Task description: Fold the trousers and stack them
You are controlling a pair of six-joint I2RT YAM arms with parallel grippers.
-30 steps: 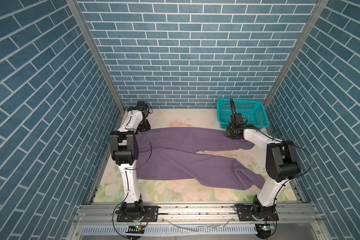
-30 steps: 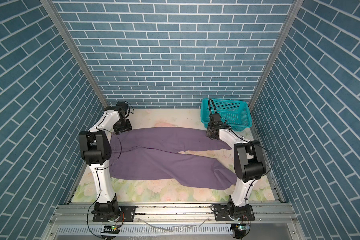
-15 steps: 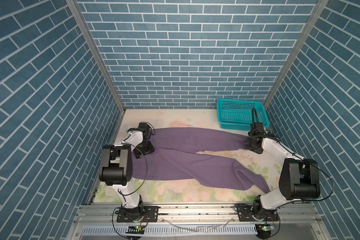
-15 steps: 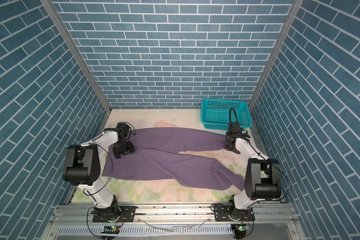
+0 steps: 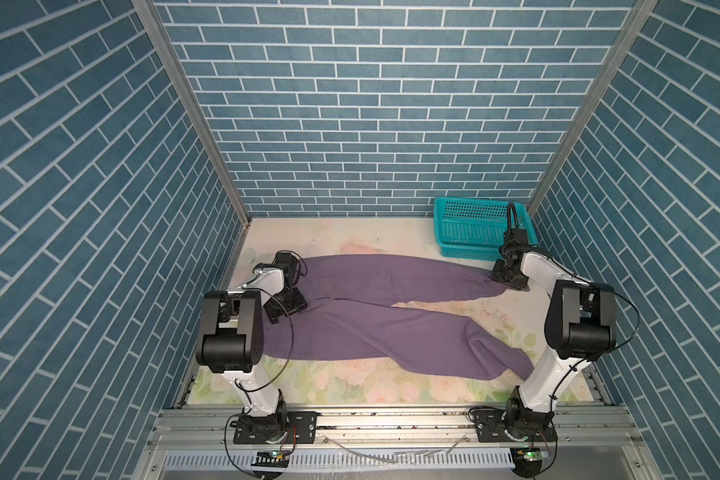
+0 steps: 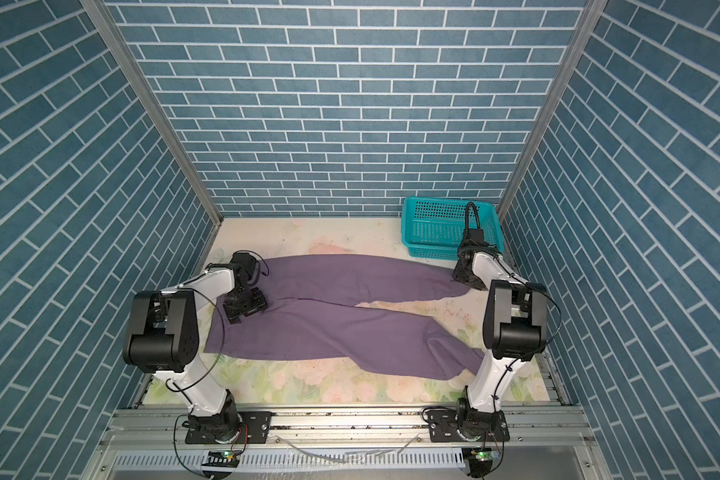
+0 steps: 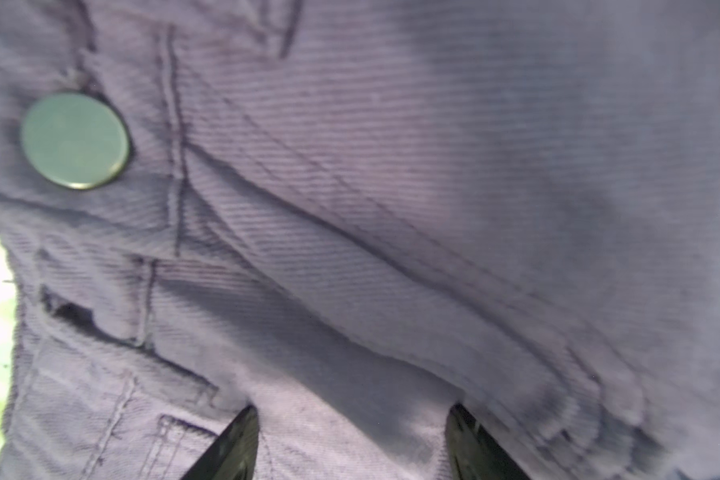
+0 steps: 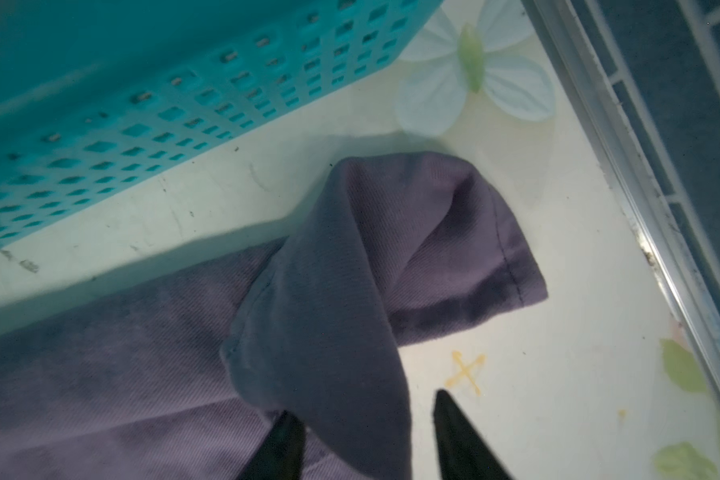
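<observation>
The trousers (image 5: 371, 328) lie spread across the flowered table (image 5: 350, 237), waist at the left edge, the two legs splayed towards the right edge; the far leg ends just in front of the teal basket (image 5: 474, 220) in the far right corner, the near leg runs towards the near right corner. Nothing is folded yet, so this looks like the opening step: taking hold of the far side so that it can be laid over the near one.

The left gripper (image 5: 285, 305) sits low over the waist by the metal button (image 7: 74, 140); its jaws stand wide apart with cloth beneath them and nothing pinched (probably set there to catch the waistband).

The right gripper (image 5: 510, 278) is at the far leg's cuff (image 8: 454, 232); its jaws are partly closed, and a ridge of purple cloth rises tent-like between them, which they are closing on but do not grip yet. Holding both ends of one long side should let the arms carry it over together; the soft cloth may sag or slip in the middle.
</observation>
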